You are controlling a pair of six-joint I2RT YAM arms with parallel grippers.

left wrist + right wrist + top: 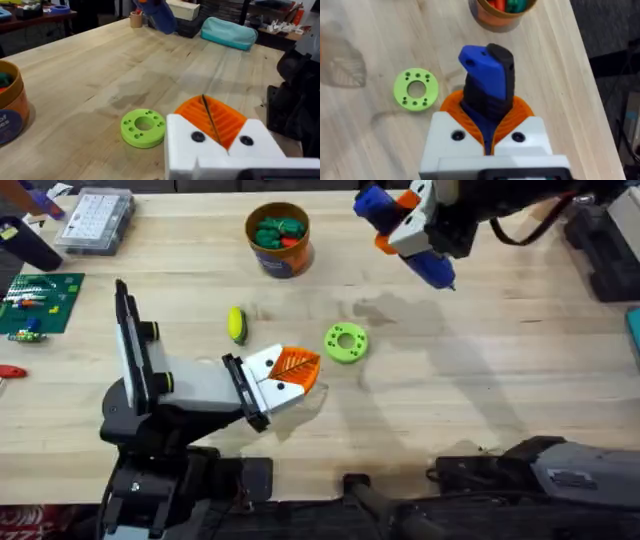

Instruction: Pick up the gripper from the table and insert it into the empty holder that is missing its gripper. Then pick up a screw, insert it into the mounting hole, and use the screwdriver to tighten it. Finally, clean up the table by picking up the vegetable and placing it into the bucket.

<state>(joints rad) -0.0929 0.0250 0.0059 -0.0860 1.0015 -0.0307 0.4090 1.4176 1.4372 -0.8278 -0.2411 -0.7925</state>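
My right gripper (405,235) (487,107) hangs above the table's far right, shut on the blue screwdriver (435,268) (485,75) (157,15). My left gripper (297,366) (212,117) sits low over the table at centre left. Its orange pads are shut together with nothing between them. The vegetable (236,324), yellow with a green end, lies on the wood just beyond the left arm. Farther back stands the bucket (290,262) (12,107) (495,17), holding green and red toys. No empty holder or loose gripper is in view.
A bright green ring with holes (346,342) (143,127) (416,89) lies right of my left gripper. A clear parts box (95,220) and a green circuit board (40,300) sit at the far left. A teal pouch (230,32) lies at the table's right edge.
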